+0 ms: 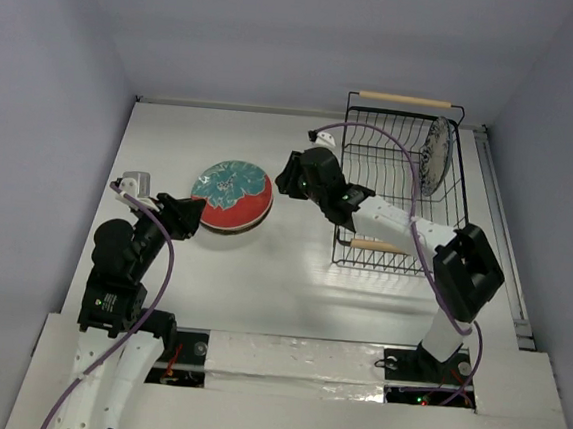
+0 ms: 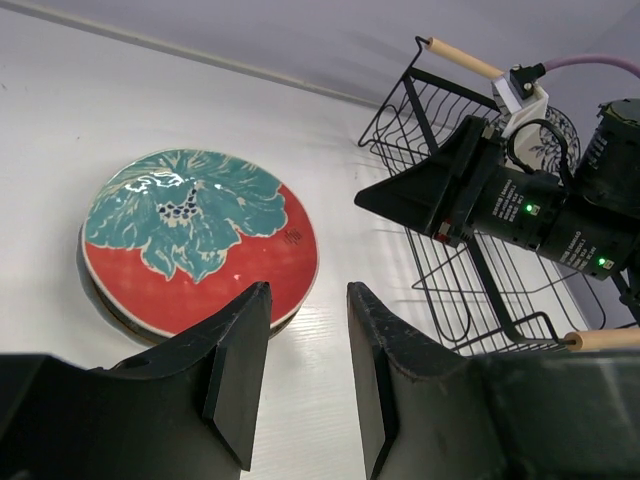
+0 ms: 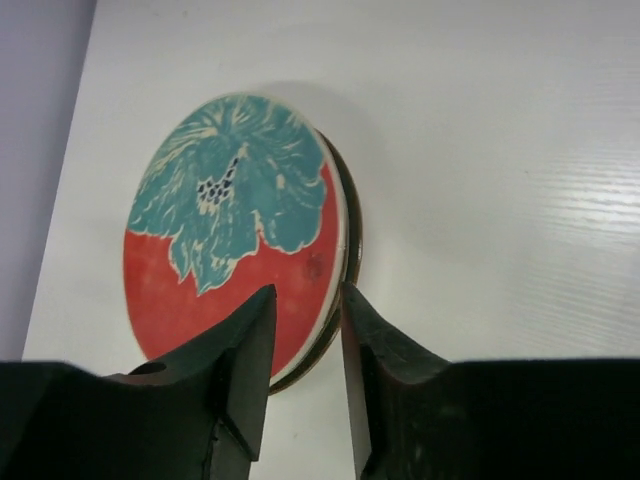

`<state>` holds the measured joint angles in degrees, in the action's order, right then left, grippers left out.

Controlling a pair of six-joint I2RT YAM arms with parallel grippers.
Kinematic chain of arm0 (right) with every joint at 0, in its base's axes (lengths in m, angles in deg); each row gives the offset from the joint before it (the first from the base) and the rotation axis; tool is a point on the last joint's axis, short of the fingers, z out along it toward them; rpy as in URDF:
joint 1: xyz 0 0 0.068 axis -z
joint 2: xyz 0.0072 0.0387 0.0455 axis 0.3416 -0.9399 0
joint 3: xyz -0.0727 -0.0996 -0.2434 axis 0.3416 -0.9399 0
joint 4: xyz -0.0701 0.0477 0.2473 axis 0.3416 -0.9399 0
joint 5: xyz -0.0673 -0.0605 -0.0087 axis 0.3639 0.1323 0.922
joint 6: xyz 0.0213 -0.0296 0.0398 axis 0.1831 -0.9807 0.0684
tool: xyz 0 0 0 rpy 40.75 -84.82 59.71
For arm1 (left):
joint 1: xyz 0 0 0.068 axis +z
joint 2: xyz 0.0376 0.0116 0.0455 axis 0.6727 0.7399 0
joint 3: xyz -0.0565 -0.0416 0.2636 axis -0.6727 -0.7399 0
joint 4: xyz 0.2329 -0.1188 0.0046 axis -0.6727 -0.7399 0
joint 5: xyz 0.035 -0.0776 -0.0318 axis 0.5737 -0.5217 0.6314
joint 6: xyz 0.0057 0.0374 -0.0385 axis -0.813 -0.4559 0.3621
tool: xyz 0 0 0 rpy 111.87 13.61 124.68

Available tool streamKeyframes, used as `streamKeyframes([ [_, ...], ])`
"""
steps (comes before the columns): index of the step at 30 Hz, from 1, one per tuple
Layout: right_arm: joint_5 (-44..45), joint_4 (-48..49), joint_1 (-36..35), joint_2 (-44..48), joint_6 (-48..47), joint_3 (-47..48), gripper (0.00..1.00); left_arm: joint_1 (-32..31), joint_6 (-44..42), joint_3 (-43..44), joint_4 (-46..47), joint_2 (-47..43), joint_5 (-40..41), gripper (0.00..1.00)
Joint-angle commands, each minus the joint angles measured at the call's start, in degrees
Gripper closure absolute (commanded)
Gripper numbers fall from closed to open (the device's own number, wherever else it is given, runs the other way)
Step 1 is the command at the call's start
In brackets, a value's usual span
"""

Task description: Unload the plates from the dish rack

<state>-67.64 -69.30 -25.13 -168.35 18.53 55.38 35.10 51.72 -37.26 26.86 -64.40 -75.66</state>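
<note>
Stack of round ceramic plates (image 1: 231,202) lies flat on the smooth white tabletop (image 1: 291,275), left of centre and outside the rack. The top one is a glossy teal-and-red-orange plate (image 2: 195,240) with a teal flower over a red-orange glaze and a pale rim. Below it only edges show, a dark brownish rim in both wrist views. How many plates lie under it cannot be told.

Rectangular black wire dish rack (image 1: 372,157) stands to the right of the stack, well apart from it. It is made of thin metal bars, with light wooden rod handles (image 1: 405,99) at its far and near ends. One round white plate with a dark floral pattern (image 1: 434,155) stands on edge at the rack's far right side.

Right claw (image 1: 288,180) sits between stack and rack, near the stack's right rim and not touching it. In its wrist view the matte black fingers (image 3: 240,370) are slightly parted with a narrow gap. Nothing is pinched, and the plate edge shows beyond the gap.

Left claw (image 1: 192,214) sits just beside the stack's near-left rim. Its wedge-shaped black fingers (image 2: 240,370) are spread with nothing between them, and they point toward the top plate. A purple cable (image 1: 164,269) runs along the left arm.
</note>
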Motion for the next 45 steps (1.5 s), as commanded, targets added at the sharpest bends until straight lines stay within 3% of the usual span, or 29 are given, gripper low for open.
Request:
streamKeyframes([
  [1,4.6,-3.9,-0.4,1.6,-2.9,2.8,0.64,-0.5,-0.1,-0.1,2.7,-0.8,-0.6,0.66],
  [2,5.7,-4.3,-0.4,2.3,-3.4,2.9,0.70,-0.5,0.0,-0.2,2.7,-1.0,-0.5,0.66],
  [3,6.5,-4.5,-0.4,3.2,-4.8,2.8,0.85,-0.5,-0.1,-0.1,2.7,-1.1,-0.4,0.66],
  [5,11.8,-6.4,-0.4,6.8,-6.8,3.0,0.98,-1.0,0.0,0.0,2.6,-1.2,-0.3,0.66],
  [9,20.4,-11.8,3.6,14.0,-13.2,3.3,1.00,-1.5,0.0,0.0,2.5,-1.8,0.0,0.66],
  [14,20.9,-14.4,20.6,23.2,-16.8,-1.0,1.00,-2.6,0.1,-0.1,2.2,-2.8,0.4,0.66],
  [16,20.8,-15.7,24.8,25.1,-17.6,-1.3,0.88,-2.6,0.1,-0.1,2.2,-3.0,0.5,0.66],
  [17,21.8,-16.2,27.3,25.2,-18.3,-1.0,0.70,-3.1,0.0,0.0,2.3,-3.1,0.5,0.66],
  [18,22.8,-16.9,28.3,24.6,-19.2,-0.4,0.44,-3.1,0.0,0.0,2.3,-3.3,0.5,0.66],
  [19,23.9,-18.1,29.1,24.0,-19.8,0.4,0.37,-3.7,0.1,-0.1,2.3,-3.3,0.6,0.66],
  [20,26.5,-18.5,30.1,23.0,-20.7,2.2,0.34,-4.3,0.1,-0.1,2.2,-3.5,0.7,0.66],
  [25,27.3,-23.3,35.8,13.7,-24.4,9.3,0.36,-5.5,0.1,0.0,2.1,-4.1,1.1,0.66],
  [29,29.4,-28.7,35.8,7.5,-27.1,15.1,0.37,-6.8,0.1,0.1,1.9,-5.0,1.5,0.66],
  [32,34.8,-31.8,36.4,3.8,-28.6,17.3,0.40,-7.3,0.1,0.2,1.7,-5.4,1.9,0.66],
  [38,33.9,-31.3,37.5,-0.5,-30.2,18.6,0.50,-9.0,0.1,0.2,1.7,-6.1,2.2,0.65],
  [43,37.3,-30.3,37.5,-4.0,-31.4,19.2,0.81,-9.0,0.2,0.2,1.5,-6.5,2.4,0.65],
  [45,37.0,-29.2,37.5,-3.2,-32.1,17.8,0.89,-9.5,0.2,0.3,1.5,-6.5,2.4,0.65],
])
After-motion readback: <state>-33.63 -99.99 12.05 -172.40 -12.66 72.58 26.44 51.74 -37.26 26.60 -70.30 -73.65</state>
